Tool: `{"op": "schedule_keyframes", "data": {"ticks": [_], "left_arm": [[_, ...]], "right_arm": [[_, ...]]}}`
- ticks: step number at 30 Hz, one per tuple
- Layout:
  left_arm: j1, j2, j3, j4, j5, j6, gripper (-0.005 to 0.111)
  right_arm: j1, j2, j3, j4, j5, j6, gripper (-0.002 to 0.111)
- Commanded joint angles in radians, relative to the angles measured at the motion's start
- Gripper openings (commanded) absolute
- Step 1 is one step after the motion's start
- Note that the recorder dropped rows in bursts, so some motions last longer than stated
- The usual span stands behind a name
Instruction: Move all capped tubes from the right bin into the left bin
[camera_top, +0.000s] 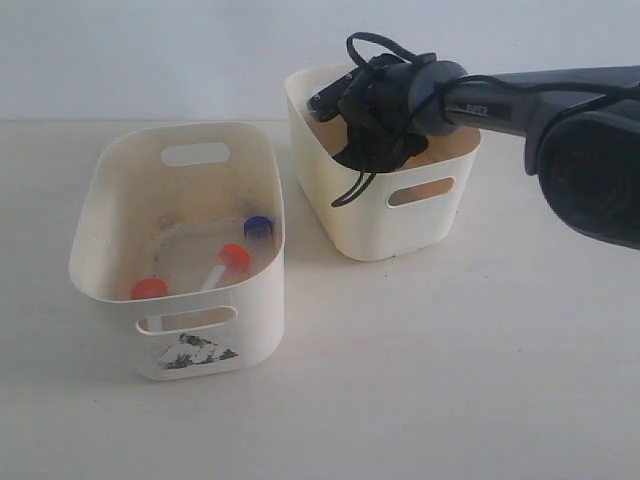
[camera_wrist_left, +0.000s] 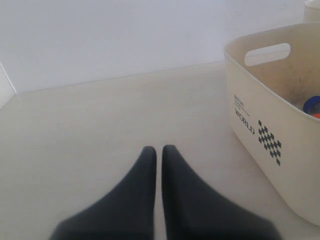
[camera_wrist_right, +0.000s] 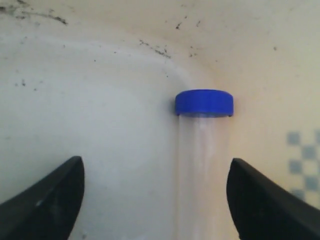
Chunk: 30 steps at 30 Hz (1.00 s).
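Right hand (camera_wrist_right: 155, 167): spread wide inside the right bin (camera_top: 380, 225), fingers flanking a blue-capped tube (camera_wrist_right: 202, 150) without touching it.
Left hand (camera_wrist_left: 159, 150): pressed together, empty, over the surface (camera_wrist_left: 100, 125) beside the left bin (camera_wrist_left: 270, 130).
Left bin: holds three capped tubes (camera_top: 234, 258), two orange-red, one blue.

You are seeing a pale tabletop (camera_top: 420, 390) carrying a larger black-marked cream plastic bin (camera_top: 262, 310) and, apart, a smaller cream plastic bin (camera_top: 370, 215).
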<state>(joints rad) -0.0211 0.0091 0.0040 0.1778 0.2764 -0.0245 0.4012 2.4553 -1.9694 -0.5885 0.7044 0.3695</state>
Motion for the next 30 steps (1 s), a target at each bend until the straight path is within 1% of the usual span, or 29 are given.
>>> {"op": "schedule_keyframes", "data": {"ticks": [1, 10, 14, 16, 19, 21, 30], "left_arm": [[0.001, -0.002, -0.004, -0.001, -0.016, -0.012, 0.004], [0.001, -0.002, -0.004, -0.001, -0.016, -0.012, 0.004], [0.001, -0.002, -0.004, -0.001, -0.016, -0.012, 0.004], [0.001, -0.002, -0.004, -0.001, -0.016, -0.012, 0.004], [0.001, -0.002, -0.004, -0.001, -0.016, -0.012, 0.004], [0.001, -0.002, -0.004, -0.001, -0.016, -0.012, 0.004], [0.001, -0.002, -0.004, -0.001, -0.016, -0.012, 0.004]], "right_arm": [[-0.002, 0.038, 0.003, 0.011, 0.028, -0.010, 0.075], [-0.002, 0.059, 0.003, -0.007, 0.053, -0.010, 0.075], [-0.002, 0.053, 0.003, -0.081, 0.083, 0.041, 0.075], [-0.002, 0.053, 0.003, -0.100, 0.101, 0.043, 0.078], [-0.002, 0.047, 0.003, -0.100, 0.134, 0.043, 0.089], [-0.002, 0.046, 0.003, -0.100, 0.141, 0.043, 0.092], [-0.002, 0.049, 0.003, -0.049, 0.107, 0.038, 0.092]]}}
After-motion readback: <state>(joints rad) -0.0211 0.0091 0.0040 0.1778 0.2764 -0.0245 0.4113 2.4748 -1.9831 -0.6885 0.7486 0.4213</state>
